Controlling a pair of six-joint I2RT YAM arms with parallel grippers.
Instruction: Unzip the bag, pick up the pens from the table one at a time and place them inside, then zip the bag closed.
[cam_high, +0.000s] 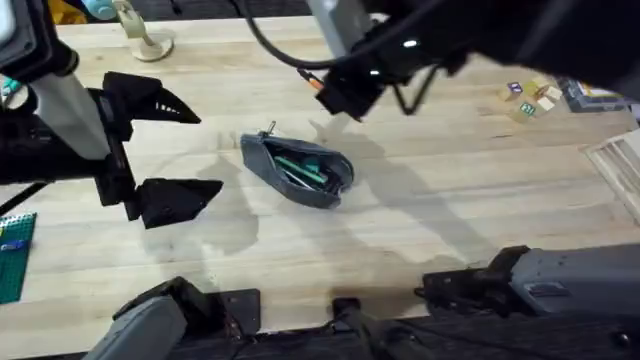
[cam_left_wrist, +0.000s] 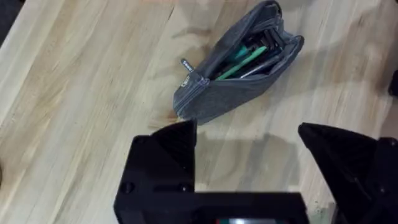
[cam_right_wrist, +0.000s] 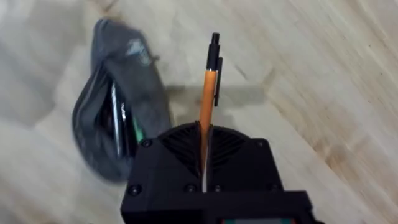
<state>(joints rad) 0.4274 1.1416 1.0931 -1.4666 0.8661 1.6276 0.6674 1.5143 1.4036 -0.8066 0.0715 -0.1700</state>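
A: While the bag (cam_high: 297, 169) lies unzipped at frame centre, teal pens (cam_high: 300, 168) inside, your right gripper (cam_right_wrist: 204, 144) clenches an orange pen (cam_right_wrist: 209, 93) above it.

B: And your left gripper (cam_high: 168, 150) hangs released; zipping remains.

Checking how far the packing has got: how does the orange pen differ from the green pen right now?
The orange pen is clamped in the right pincer, above the table; the green pen lies inside the open bag, touched by no pincer. The orange pen shows a black clip and tip; the green pen is partly hidden by the bag's sides. Both are slim stick pens.
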